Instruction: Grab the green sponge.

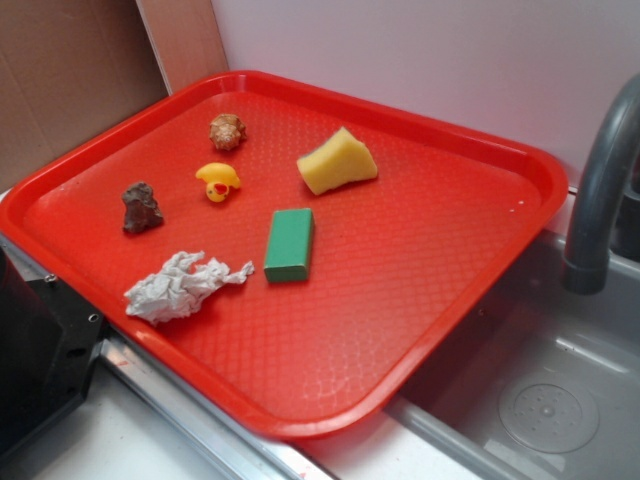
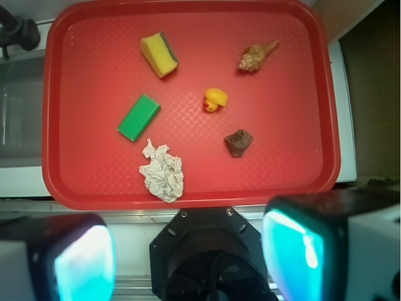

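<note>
A wide red plastic tray with a raised rim and a dimpled floor [image 1: 470, 290] carries everything here, and it sits partly over a grey metal sink [image 1: 540, 400] with a dark curved tap [image 1: 600, 190] at its far side. On the tray, largest first: a crumpled wad of white paper [image 1: 180, 287] near the rim closest to the robot, a yellow wedge-shaped sponge [image 1: 337, 162] toward the sink-side rim, and the flat rectangular green sponge [image 1: 290, 244] — roughly mid-tray, just beside the paper but not touching it, with the yellow wedge well apart beyond it. Smaller still are a brown lumpy rock [image 1: 141, 207], a tan spiral seashell [image 1: 227, 131] and a small yellow rubber duck [image 1: 217, 181], all grouped toward the other side of the tray.

The gripper [image 2: 188, 257] hangs above the near rim, outside the tray; its two pale fingers [image 2: 84, 260] stand wide apart with nothing between them.

The green sponge looks light, soft and springy, so it should compress rather than slip, and it is in no way fragile. It lies flat and at a slant to the tray's edges in the wrist view. The sensible hold is across its narrow width, on the two long darker sides near the middle — the fingers turned to match that slant. The paper's nearest tip could be caught by a finger on that side.
</note>
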Available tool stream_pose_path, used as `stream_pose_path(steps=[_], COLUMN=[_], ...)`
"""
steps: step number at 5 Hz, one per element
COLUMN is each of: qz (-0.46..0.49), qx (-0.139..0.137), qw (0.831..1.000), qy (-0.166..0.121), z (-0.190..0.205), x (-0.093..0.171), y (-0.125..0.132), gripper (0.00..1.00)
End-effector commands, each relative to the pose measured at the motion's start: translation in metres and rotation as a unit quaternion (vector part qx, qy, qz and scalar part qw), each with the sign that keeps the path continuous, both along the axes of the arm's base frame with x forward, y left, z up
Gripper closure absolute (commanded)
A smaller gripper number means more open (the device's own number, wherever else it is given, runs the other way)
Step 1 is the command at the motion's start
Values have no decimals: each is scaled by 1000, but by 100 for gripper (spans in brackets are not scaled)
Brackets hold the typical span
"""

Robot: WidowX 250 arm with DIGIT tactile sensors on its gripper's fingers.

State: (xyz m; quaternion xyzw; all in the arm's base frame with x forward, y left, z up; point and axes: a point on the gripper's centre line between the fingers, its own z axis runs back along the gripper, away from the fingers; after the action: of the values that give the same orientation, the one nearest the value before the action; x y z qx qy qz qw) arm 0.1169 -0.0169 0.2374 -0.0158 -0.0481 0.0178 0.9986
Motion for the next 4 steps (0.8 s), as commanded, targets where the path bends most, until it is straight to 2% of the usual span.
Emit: stream_pose_path(steps=[1, 2, 3, 4], qz=[0, -31, -96, -136], qx=[0, 95, 89, 73], qw=[1000, 995, 991, 987], qy=[0, 4, -33, -55], z=[0, -50, -74, -84], x=[0, 43, 91, 118], y=[0, -2, -20, -26], gripper=[0, 0, 0, 0])
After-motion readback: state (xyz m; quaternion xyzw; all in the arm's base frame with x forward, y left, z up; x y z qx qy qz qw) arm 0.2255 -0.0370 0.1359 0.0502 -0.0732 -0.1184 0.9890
